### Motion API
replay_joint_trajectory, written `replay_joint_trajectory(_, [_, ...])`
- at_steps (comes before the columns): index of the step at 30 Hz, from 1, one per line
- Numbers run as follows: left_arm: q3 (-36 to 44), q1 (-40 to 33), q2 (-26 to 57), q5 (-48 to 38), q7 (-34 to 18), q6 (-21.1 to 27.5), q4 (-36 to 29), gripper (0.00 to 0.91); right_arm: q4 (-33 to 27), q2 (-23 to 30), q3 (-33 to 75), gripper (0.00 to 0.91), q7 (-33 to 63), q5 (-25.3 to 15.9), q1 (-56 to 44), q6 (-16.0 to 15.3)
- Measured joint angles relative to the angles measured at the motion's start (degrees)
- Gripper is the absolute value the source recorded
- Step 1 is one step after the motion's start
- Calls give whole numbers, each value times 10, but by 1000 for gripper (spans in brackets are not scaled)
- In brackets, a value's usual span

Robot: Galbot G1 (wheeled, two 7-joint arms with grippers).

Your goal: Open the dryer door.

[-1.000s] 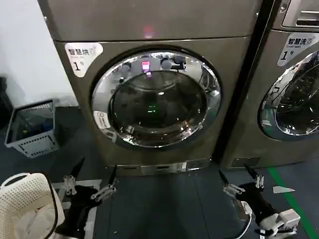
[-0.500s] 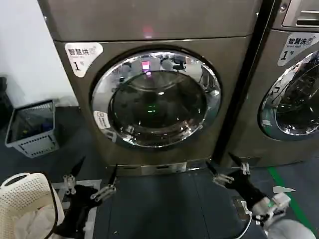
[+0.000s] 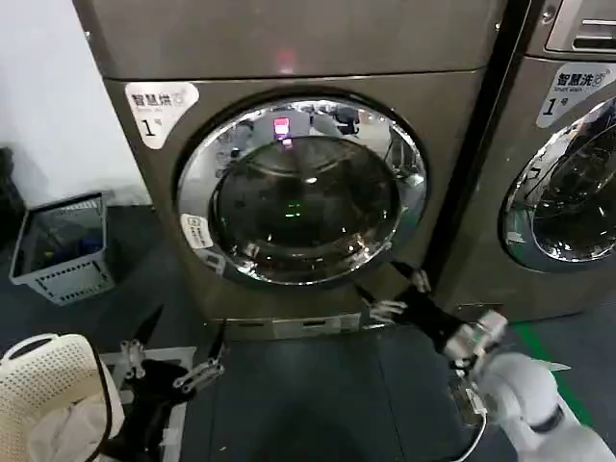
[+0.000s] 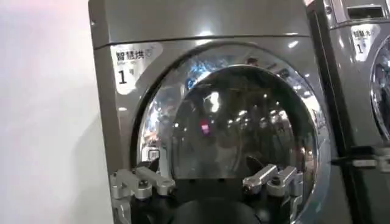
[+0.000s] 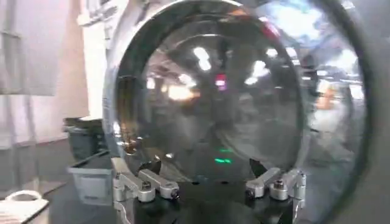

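The dryer (image 3: 289, 48) is a grey front-loader, and its round chrome-rimmed glass door (image 3: 303, 192) is closed. My right gripper (image 3: 380, 281) hovers open just off the door's lower right rim, with nothing between its fingers. In the right wrist view the door glass (image 5: 225, 103) looms close beyond the open right gripper (image 5: 210, 192). My left gripper (image 3: 190, 320) is held at about door height in front of the dryer's left side, open and empty. In the left wrist view the left gripper (image 4: 208, 184) faces the door (image 4: 244, 134) from farther back.
A second machine (image 3: 568, 192) stands close on the right. A grey crate (image 3: 63, 245) sits on the floor at the left by the white wall. A white perforated basket (image 3: 53, 385) is beside my left arm. A green floor line (image 3: 553, 375) runs at the right.
My right gripper has risen from low at the right and moved left and forward to the door's lower right rim. The left arm has not moved.
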Motion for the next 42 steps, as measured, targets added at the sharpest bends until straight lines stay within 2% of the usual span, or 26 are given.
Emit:
replay_joint_trajectory(9, [-1,5,0,0,0,0,-7,907,-68,4,-122,907,-13,34,131,-1])
replay_joint_trajectory(18, [-9,9,1,-5,0,1,-13,907,-132,36,-228,907,-20,64,251,-5])
replay_joint_trajectory(42, [-9,8,-1,-6,1,2,-13,907,-241,137,-378,907,-24,86,399,-5])
